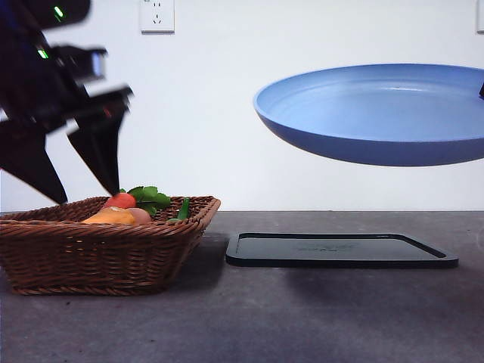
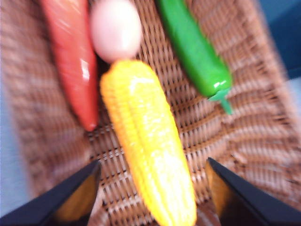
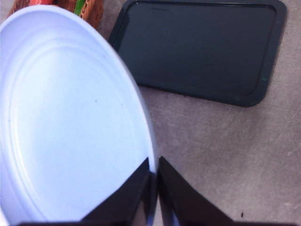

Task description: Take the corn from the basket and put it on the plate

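Lying in the basket (image 2: 244,141) beside the corn (image 2: 148,146): a smooth red-orange carrot (image 2: 73,61), a pale pinkish egg-shaped piece (image 2: 115,28) touching the corn's far end, and a glossy green pepper (image 2: 195,49) set apart on the other side. Showing above the basket (image 1: 106,253) rim in the front view: green leaves (image 1: 149,197) and a red rounded piece (image 1: 119,200). Nothing lying over the corn; carrot just beside it, close along one flank.

Resting flat on the grey desk (image 1: 302,318): a black rectangular tray (image 1: 340,249) with rounded corners and a low raised lip, just beside the basket. Hanging in the air above the tray: the light-blue plate (image 1: 378,113), smooth plastic, round, shallow, tilted slightly.

Basket woven of brown wicker, braided rim, flared sides. Corn yellow-orange, bumpy with kernel rows, long and blunt-ended, lying on the basket floor.

Left gripper (image 2: 153,188) hovering over the basket, pointing down, jaws spread wide with the corn's near end between them, not touching it. Same gripper (image 1: 87,193) seen in the front view coming in from the upper left, dark and blurred. Right gripper (image 3: 155,165) clamping the plate (image 3: 70,117) by its rim, one jaw on each face, holding it aloft.
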Tool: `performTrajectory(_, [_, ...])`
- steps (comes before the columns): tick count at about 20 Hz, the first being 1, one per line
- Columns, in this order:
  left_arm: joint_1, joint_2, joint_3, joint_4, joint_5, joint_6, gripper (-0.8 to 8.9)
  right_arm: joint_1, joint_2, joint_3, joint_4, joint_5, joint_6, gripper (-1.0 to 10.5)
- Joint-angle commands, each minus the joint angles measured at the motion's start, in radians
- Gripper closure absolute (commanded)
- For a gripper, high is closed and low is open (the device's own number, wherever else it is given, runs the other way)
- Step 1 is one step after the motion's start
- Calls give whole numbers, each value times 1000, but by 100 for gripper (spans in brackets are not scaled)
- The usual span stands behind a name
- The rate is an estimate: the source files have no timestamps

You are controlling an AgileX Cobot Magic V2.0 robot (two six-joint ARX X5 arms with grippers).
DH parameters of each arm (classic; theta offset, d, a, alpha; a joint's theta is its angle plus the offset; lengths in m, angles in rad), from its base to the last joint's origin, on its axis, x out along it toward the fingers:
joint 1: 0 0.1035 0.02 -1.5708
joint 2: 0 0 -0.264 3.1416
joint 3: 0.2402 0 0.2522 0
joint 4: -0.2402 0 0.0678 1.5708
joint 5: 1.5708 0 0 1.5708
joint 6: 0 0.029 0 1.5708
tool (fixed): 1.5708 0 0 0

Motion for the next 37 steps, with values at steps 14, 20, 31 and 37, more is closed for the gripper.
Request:
performTrajectory(14, [-39,203,47,44,-59,-22,508,0,3,18,11,-11,3,944])
performTrajectory(20, [-39,205,49,30,-52,-33,599,0,3,18,23,-11,3,944])
performTrajectory(31, [-76,-5,265,-45,87,-55,610,0,134,18,90,-19,77,944])
performTrajectory(37, [-244,-26,282,18,229,-40,610,0,346,18,204,-104,161,944])
